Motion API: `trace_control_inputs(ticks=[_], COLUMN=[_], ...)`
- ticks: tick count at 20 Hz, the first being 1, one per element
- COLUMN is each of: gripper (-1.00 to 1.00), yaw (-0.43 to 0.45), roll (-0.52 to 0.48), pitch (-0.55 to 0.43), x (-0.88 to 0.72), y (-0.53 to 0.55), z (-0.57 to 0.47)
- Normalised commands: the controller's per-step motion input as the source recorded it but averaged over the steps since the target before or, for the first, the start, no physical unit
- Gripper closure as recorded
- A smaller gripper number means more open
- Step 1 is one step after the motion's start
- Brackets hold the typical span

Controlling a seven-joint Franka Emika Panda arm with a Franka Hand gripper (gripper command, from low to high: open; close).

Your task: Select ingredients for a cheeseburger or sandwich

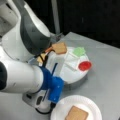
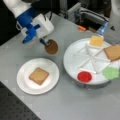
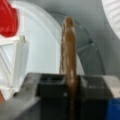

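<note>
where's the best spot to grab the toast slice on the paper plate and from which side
Probably from above, by two opposite straight edges. The toast slice lies flat near the middle of the paper plate, nothing stacked on it, so its thin sides are the only faces to pinch. The plate's raised rim would hinder a low sideways approach. The pincer is shut on the patty, held on edge above the table.

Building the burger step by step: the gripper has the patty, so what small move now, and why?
Probably carry it toward the paper plate: the gripper holds the patty in the air between the divided tray and the toast slice.
</note>
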Motion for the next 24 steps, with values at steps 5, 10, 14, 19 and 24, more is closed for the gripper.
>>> trace_control_inputs(ticks=[5,10,14,19,24], gripper=[1.00,1.00,1.00,1.00,1.00], yaw=[0.025,0.039,0.058,0.044,0.012], roll=[-0.166,-0.110,-0.096,-0.077,-0.023], pitch=[0.125,0.110,0.095,0.109,0.148], x=[0.37,0.34,0.40,0.47,0.54], y=[-0.09,-0.11,-0.06,-0.07,-0.10], z=[-0.12,-0.06,-0.04,-0.02,0.04])
